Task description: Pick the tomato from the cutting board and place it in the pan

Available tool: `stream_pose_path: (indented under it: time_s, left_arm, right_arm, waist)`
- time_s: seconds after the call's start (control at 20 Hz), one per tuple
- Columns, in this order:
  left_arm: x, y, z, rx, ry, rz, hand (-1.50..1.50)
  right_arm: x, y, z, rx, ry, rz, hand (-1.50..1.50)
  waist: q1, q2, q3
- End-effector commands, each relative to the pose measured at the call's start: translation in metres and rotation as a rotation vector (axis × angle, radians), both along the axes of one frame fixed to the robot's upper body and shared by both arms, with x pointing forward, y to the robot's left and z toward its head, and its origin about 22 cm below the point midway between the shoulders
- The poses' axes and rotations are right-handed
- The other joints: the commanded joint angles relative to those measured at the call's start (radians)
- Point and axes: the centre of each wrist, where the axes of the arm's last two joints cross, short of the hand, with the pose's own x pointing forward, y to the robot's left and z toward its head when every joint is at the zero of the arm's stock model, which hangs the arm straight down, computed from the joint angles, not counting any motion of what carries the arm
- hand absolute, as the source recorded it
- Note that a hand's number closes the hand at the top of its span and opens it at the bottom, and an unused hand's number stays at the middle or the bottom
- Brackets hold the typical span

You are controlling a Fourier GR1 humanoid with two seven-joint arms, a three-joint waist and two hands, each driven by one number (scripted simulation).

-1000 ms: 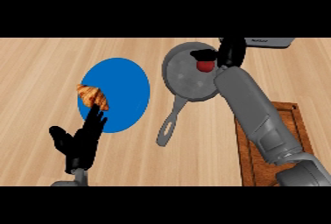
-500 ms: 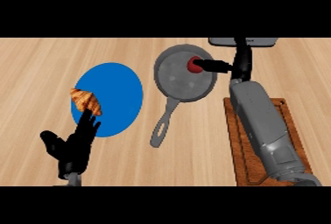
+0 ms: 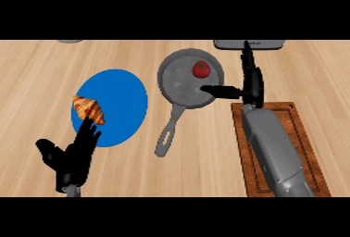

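The tomato [image 3: 201,69] is sitting inside the pan [image 3: 179,85], toward its far rim, with nothing touching it, so I judge the placing done. My right hand [image 3: 250,88] is hanging at the pan's right edge, fingers straight and apart, thumb stretched over the rim, holding nothing. Nearer me from the pan, the cutting board [image 3: 306,152] is lying under my right forearm, no tomato showing on it. Left of the pan, a croissant [image 3: 89,109] is lying on a blue plate [image 3: 123,99]. My left hand [image 3: 68,157] is resting open near the plate. What remains, I judge, is drawing my arm back.
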Motion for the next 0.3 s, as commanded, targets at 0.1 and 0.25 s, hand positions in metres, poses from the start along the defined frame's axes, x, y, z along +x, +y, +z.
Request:
stream_pose_path:
  time_s: [0.1, 0.25]
  left_arm:
    - [-0.007, -0.007, -0.022, 0.007, 0.011, 0.014, 0.0]
    - [-0.004, 0.013, 0.003, 0.002, 0.005, 0.015, 0.0]
  right_arm:
    - [-0.045, 0.018, -0.006, 0.029, 0.025, -0.024, -1.5]
    - [-0.069, 0.01, -0.018, 0.008, 0.012, -0.035, -1.5]
  waist:
    - [-0.005, -0.002, -0.001]
    - [-0.003, -0.001, -0.001]
